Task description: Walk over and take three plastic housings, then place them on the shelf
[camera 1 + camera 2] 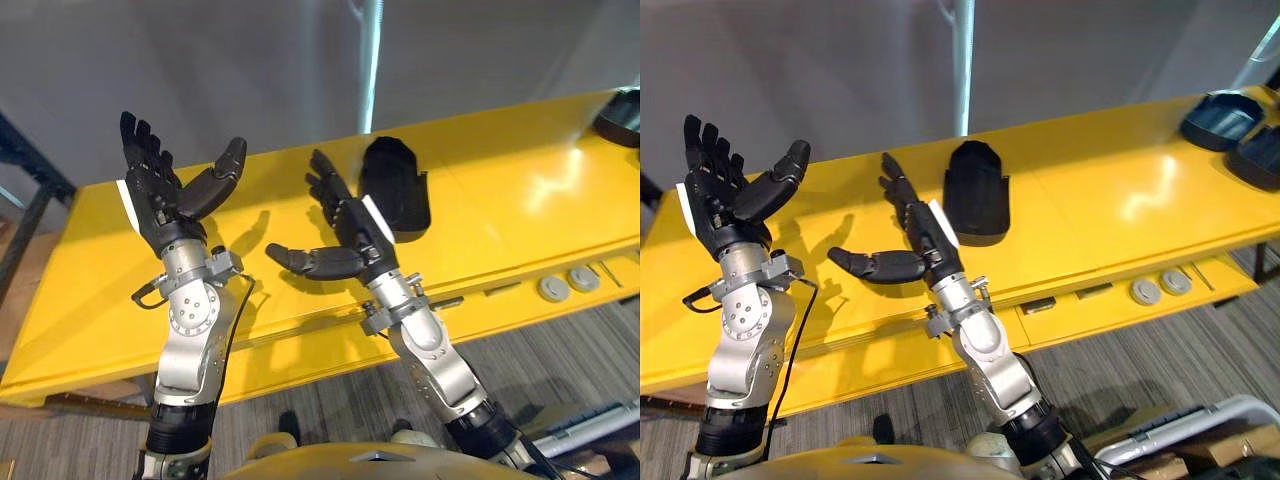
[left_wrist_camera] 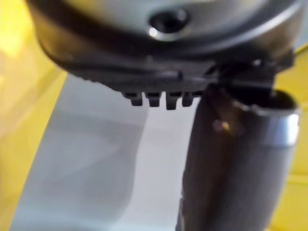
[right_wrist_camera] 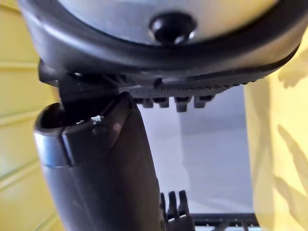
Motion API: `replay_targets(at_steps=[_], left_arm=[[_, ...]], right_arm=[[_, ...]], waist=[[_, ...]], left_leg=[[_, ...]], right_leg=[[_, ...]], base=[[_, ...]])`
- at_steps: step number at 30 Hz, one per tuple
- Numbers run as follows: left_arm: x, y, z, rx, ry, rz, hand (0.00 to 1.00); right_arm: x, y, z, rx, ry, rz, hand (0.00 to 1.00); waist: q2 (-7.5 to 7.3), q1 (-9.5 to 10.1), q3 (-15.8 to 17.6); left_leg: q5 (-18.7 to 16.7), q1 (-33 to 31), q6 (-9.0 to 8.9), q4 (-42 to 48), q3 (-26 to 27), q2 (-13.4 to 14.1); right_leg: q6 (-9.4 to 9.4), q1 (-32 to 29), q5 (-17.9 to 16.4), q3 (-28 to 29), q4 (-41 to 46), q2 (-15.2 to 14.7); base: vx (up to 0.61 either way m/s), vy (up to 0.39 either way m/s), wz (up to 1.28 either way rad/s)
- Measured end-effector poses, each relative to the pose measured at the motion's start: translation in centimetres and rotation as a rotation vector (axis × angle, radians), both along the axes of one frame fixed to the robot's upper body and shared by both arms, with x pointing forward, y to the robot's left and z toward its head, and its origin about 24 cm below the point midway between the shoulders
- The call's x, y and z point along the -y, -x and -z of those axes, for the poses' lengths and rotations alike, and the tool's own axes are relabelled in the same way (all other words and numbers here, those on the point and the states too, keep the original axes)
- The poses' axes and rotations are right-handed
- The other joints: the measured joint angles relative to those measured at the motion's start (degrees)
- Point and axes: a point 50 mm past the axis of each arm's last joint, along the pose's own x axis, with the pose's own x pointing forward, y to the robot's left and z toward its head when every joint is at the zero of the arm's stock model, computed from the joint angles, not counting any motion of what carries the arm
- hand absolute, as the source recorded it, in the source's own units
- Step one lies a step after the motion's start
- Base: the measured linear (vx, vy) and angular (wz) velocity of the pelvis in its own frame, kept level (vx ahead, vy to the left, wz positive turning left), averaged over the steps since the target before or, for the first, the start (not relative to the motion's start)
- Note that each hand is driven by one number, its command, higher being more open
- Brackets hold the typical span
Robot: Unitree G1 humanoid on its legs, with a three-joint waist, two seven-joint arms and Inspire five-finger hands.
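One black plastic housing point(image 1: 395, 187) lies on the yellow table point(image 1: 500, 190), just beyond my right hand point(image 1: 345, 225). That hand is raised above the table's near part, fingers straight and thumb spread, holding nothing. My left hand point(image 1: 160, 190) is held up over the table's left part, also open and empty. Two more black housings point(image 1: 1240, 135) sit at the table's far right end. In the wrist views each hand's thumb point(image 3: 101, 168) and fingertips point(image 2: 159, 98) show with nothing between them.
Two grey round discs point(image 1: 567, 284) and some small parts rest on the table's lower ledge at the right. A dark metal frame point(image 1: 25, 190) stands beyond the table's left end. Grey floor lies in front of the table.
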Motion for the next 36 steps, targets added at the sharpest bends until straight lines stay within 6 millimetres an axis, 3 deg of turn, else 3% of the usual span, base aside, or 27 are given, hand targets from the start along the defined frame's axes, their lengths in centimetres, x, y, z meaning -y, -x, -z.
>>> replay_targets(at_steps=[6,14,24,36], left_arm=[[2.1,1.4,2.4,-0.057,0.06,0.312,1.0],[4.6,1.8,2.6,-0.033,0.02,0.542,1.0],[7.0,2.3,2.7,0.013,0.106,0.747,1.0],[8.7,2.6,4.2,-0.033,0.161,0.854,1.0]], right_arm=[[-0.5,-0.7,1.1,-0.095,0.0,0.082,1.0],[1.0,-1.5,5.1,-0.315,0.114,0.277,1.0],[2.0,-1.9,4.9,-0.294,0.13,0.361,1.0],[3.0,-2.0,5.0,-0.308,0.102,0.434,1.0]], waist=[[0.08,1.06,-0.2],[0.91,0.4,-1.0],[0.91,0.26,-1.0],[0.91,0.17,-1.0]], left_leg=[[0.9,-1.1,0.11,0.0,-1.9,-0.2],[1.4,-2.5,0.06,0.0,-1.8,0.1],[1.3,-2.6,0.17,0.0,0.5,0.1],[1.1,-2.5,0.03,0.0,1.8,0.1]], right_leg=[[-0.41,0.1,-0.6,-1.9,0.4,-0.4],[-0.65,-1.8,-0.7,-1.8,1.3,0.0],[-0.62,-3.9,-0.6,0.9,2.2,-0.1],[-0.35,-4.8,-0.4,2.3,2.4,-0.2]], base=[[-0.05,0.011,0.18],[0.0,0.0,0.0],[-0.01,-0.001,-0.11],[-0.01,0.0,-0.05]])
